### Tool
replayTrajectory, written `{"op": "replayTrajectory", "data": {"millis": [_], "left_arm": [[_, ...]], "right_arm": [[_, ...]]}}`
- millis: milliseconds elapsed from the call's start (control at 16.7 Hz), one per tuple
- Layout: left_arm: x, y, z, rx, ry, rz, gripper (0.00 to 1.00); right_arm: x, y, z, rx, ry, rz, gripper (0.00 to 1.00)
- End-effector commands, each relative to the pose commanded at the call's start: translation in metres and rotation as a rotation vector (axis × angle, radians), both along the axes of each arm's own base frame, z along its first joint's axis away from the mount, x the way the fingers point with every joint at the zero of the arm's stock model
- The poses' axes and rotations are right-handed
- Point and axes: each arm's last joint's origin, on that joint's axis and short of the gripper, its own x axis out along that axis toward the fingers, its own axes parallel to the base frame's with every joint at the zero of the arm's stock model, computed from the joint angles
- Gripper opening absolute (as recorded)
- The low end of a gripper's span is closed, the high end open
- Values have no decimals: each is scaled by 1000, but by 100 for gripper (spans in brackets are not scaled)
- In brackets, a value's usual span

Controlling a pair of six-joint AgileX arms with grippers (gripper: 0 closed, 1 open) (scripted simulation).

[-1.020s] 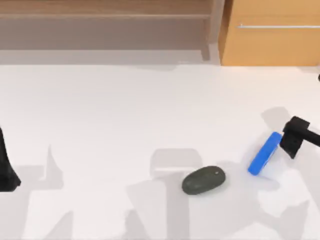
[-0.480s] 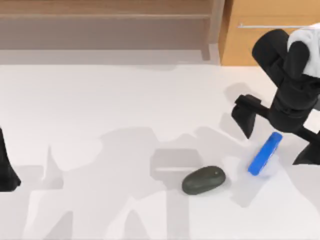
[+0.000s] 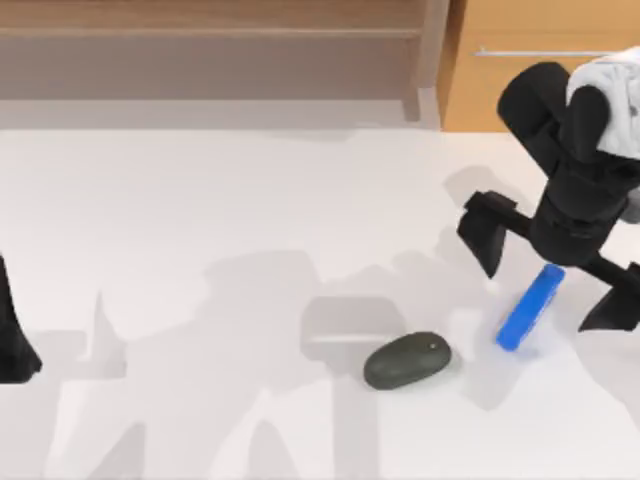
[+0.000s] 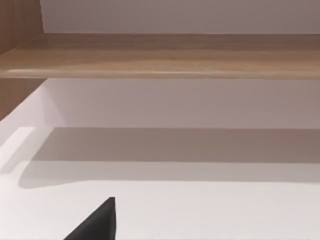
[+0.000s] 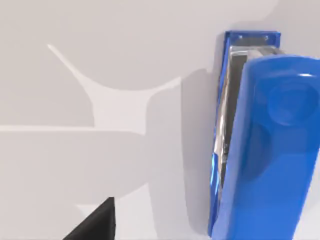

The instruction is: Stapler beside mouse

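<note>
A: Near edge first. What's on the bench (image 3: pixel 200 200)?
B: Mouse (image 3: pixel 406 360), dark oval, flat on the bench, right of centre, nearest the front edge.
A: Stapler?
B: Stapler (image 3: pixel 530 306), blue bar, just right of the mouse and a bit farther back, lying diagonal, far end pointing up-right. Near the mouse, not touching it. Right wrist view has it close up (image 5: pixel 262 140), blue top, metal strip along one side, resting on the bench.
A: Right gripper?
B: Right gripper (image 3: pixel 550 275) sits over the stapler's far end, fingers spread wide, one finger (image 3: pixel 487 235) on the left of the bar, the other off to its right. Nothing held. Can't tell if it touches the bar.
A: Left one?
B: Left gripper (image 3: pixel 12 335) parked at the bench's left edge. Can't tell whether it's open.
A: Behind that?
B: A wooden shelf (image 3: pixel 210 30) along the back, a wooden cabinet (image 3: pixel 540 90) at back right. Left wrist view shows the shelf too (image 4: pixel 165 55).
</note>
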Motion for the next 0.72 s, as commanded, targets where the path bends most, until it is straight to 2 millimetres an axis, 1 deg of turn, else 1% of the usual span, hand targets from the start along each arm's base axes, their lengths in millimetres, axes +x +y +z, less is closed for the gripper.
{"op": "replayTrajectory", "data": {"millis": [360, 600, 720], "left_arm": [[0, 0, 0, 0, 0, 0, 100], [0, 0, 0, 0, 0, 0, 100], [0, 0, 0, 0, 0, 0, 100]], "right_arm": [[1, 1, -42, 4, -9, 1, 100], [1, 1, -43, 3, -6, 0, 100], [1, 1, -43, 3, -6, 0, 85]]}}
